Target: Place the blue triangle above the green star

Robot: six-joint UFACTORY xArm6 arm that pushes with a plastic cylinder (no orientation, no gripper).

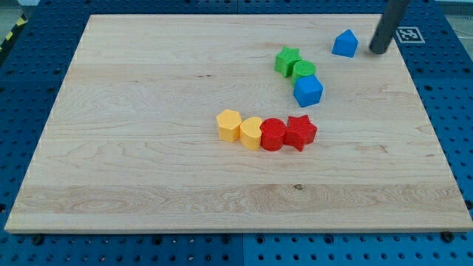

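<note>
The blue triangle [344, 43] lies near the top right of the wooden board [148, 148]. The green star [287, 60] lies to its left and slightly lower. My tip [378, 51] stands just right of the blue triangle, a small gap apart from it. The rod rises out of the view's top right.
A green round block [304, 71] touches the green star's lower right, and a blue cube [308, 90] sits just below that. A row at mid-board holds a yellow hexagon [229, 125], a yellow heart [251, 132], a red round block [273, 134] and a red star [300, 131].
</note>
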